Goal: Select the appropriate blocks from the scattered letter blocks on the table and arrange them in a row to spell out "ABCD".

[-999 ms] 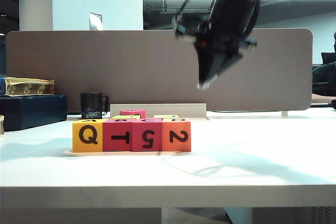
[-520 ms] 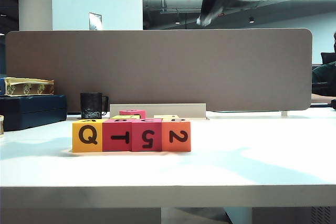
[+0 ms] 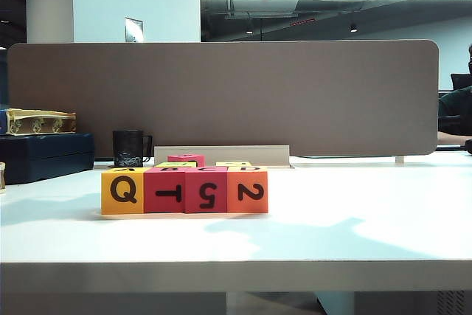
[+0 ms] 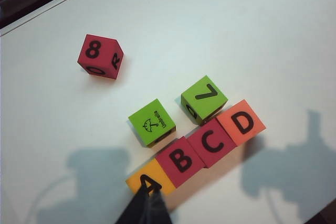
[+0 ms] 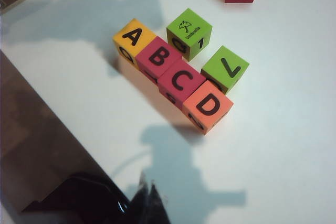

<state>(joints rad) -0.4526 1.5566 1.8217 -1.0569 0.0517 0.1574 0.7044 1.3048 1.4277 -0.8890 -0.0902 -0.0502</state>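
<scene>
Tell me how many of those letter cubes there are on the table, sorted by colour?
Yellow-orange: 1
Magenta: 3
Salmon-orange: 1
Lime green: 2
Total: 7 cubes

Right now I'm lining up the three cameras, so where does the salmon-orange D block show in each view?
Exterior view: the salmon-orange D block ends the row on the right, its front face reading 2.
Left wrist view: the same block, D on top, touches the magenta C block.
Right wrist view: it ends the row, D on top.
Shared landmark: the yellow-orange A block at the opposite end.
</scene>
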